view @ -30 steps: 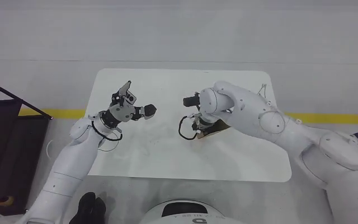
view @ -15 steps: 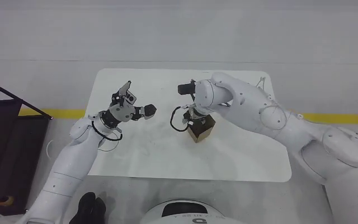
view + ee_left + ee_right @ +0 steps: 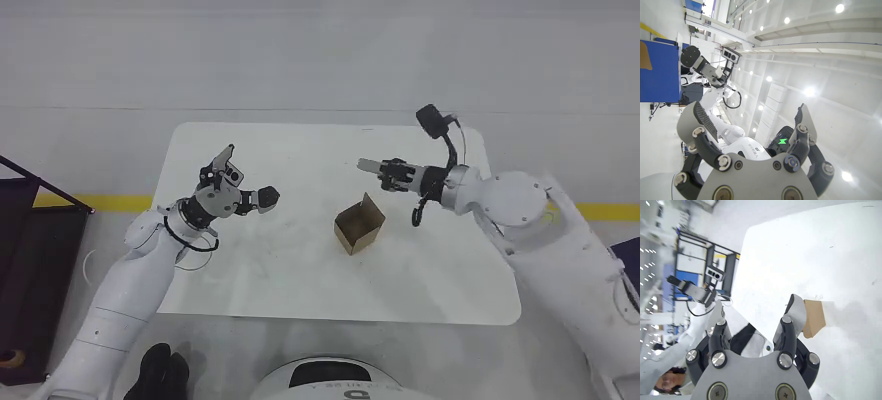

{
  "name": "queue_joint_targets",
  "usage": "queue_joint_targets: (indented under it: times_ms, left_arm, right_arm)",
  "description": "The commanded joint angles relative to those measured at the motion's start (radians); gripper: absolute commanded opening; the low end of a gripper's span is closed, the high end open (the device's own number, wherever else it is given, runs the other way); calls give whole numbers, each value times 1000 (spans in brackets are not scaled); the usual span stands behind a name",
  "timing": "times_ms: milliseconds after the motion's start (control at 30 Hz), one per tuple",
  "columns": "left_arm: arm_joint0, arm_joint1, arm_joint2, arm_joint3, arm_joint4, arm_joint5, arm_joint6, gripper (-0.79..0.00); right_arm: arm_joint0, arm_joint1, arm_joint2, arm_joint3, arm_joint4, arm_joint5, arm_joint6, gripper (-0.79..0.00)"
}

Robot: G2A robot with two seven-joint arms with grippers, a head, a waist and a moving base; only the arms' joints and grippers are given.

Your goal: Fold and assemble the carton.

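A small brown carton (image 3: 358,225) stands alone on the white table (image 3: 290,280), its top open and one flap raised. Up and to the right of it, my right gripper (image 3: 368,164) hovers open and empty. The right wrist view has the carton (image 3: 814,317) just beyond one fingertip (image 3: 794,299) of the right gripper (image 3: 755,301). Over the table's left part, my left gripper (image 3: 245,177) is held open with nothing in it. In the left wrist view the left gripper (image 3: 749,107) points up at the ceiling.
A dark rack (image 3: 25,215) stands on the floor left of the table. A yellow floor line (image 3: 105,202) runs behind it. The tabletop (image 3: 791,247) around the carton is bare white surface out to its rounded corners.
My right gripper has let go of the carton and drawn back to the right and away from it. The carton now stands free on the table. The left arm has kept still.
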Motion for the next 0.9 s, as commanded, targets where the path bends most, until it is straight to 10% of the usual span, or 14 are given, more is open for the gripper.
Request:
queue_joint_targets:
  times_ms: [0, 300, 567, 700, 867]
  left_arm:
    - [0, 0, 0, 0, 0, 0, 0, 0]
    - [0, 0, 0, 0, 0, 0, 0, 0]
    - [0, 0, 0, 0, 0, 0, 0, 0]
    - [0, 0, 0, 0, 0, 0, 0, 0]
    - [0, 0, 0, 0, 0, 0, 0, 0]
  right_arm:
    - [-80, 2, 58, 11, 76, -27, -22, 0]
    - [-84, 2, 53, 11, 76, -31, -15, 0]
    - [-143, 24, 36, 35, -142, -281, 213, 0]
    - [-161, 26, 30, 29, -173, -315, 240, -379]
    - [-164, 24, 1, 31, -240, -325, 256, -449]
